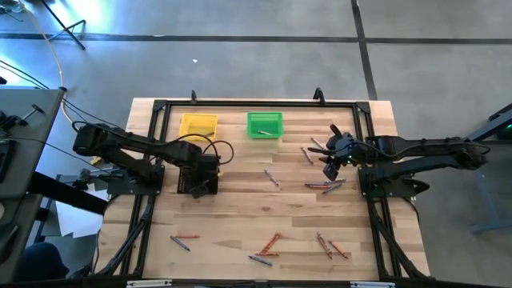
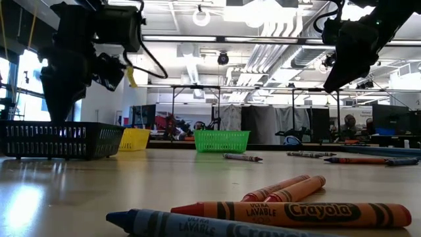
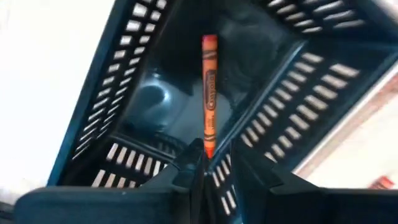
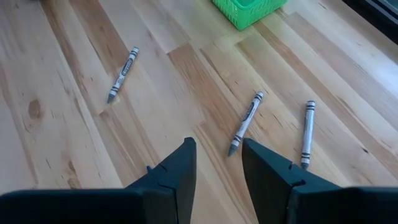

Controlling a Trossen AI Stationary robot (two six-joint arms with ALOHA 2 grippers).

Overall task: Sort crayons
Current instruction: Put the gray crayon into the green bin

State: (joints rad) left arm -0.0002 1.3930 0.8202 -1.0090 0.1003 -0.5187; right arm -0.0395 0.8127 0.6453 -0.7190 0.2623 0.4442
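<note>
My left gripper (image 3: pixel 211 158) points straight down into the black mesh bin (image 1: pixel 196 182), its fingers slightly parted. An orange crayon (image 3: pixel 208 93) shows in the bin. My right gripper (image 4: pixel 217 162) hangs open above the table near the green bin (image 1: pixel 265 125), touching nothing. Grey crayons (image 4: pixel 245 121) lie flat on the wood under it. More orange-red and grey crayons lie in loose groups at the right (image 1: pixel 326 186) and along the near edge (image 1: pixel 268 244). My left gripper's fingertips come from above. A gap shows between them. Whether a finger touches the orange crayon I cannot tell.
A yellow bin (image 1: pixel 198 126) stands at the far edge, left of the green bin. A black frame (image 1: pixel 364 120) borders the wooden table. A few crayons (image 1: pixel 184 240) lie at the near left, and bare wood lies between the groups in the middle.
</note>
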